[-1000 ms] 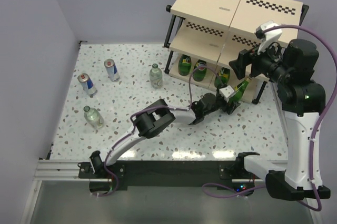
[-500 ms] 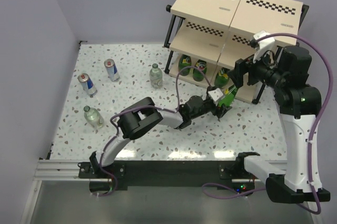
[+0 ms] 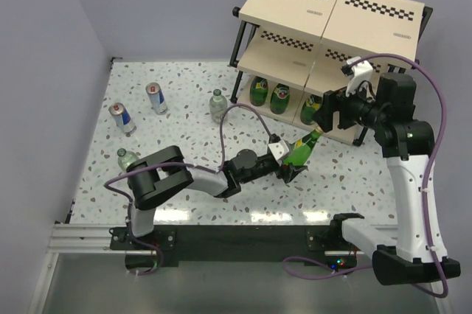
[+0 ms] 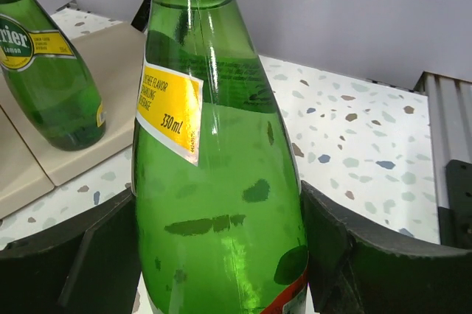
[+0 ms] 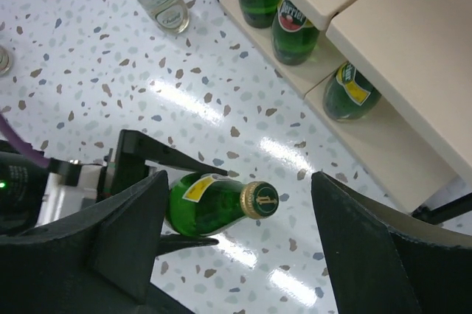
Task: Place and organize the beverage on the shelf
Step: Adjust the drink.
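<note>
— Where's the green bottle [image 3: 301, 149]?
— Tilted, clamped in the left jaws, over the desk [image 3: 184, 130] near the front edge of the shelf [image 3: 295, 4].
— Right jaws?
— Apart, empty, above its cap.

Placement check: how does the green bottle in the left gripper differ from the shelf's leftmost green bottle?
Pose: gripped bottle tilted, leftmost shelf bottle upright. Place: gripped bottle in the left gripper, off the shelf; leftmost shelf bottle free on its bottom board. Both green glass.
</note>
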Controlling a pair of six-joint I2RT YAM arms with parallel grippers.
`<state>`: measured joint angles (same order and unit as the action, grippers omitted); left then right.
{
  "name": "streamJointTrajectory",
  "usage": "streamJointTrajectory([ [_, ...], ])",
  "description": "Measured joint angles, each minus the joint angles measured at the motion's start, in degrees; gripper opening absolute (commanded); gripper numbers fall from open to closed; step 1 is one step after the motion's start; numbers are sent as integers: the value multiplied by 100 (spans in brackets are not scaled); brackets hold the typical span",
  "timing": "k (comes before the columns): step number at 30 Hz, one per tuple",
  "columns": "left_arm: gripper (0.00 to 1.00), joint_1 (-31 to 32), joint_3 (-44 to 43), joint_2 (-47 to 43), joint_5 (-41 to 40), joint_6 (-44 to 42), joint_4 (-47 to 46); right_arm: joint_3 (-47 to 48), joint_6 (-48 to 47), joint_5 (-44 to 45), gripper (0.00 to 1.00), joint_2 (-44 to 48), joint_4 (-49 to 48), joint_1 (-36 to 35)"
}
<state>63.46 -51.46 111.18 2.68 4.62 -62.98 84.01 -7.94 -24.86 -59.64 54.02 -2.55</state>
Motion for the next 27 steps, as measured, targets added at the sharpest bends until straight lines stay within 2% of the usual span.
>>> streamJointTrajectory([
  [8, 0, 229, 422, -588, -107, -90, -79, -509, 577, -254, 78, -160, -118, 37],
  [20, 0, 315, 385, -599, -490, -232, -122, -999, 988, -623, 70, -177, -275, 50],
  [27, 0, 315, 144, -599, -717, -280, -122, -1014, 1014, -680, 53, -96, -282, 70],
])
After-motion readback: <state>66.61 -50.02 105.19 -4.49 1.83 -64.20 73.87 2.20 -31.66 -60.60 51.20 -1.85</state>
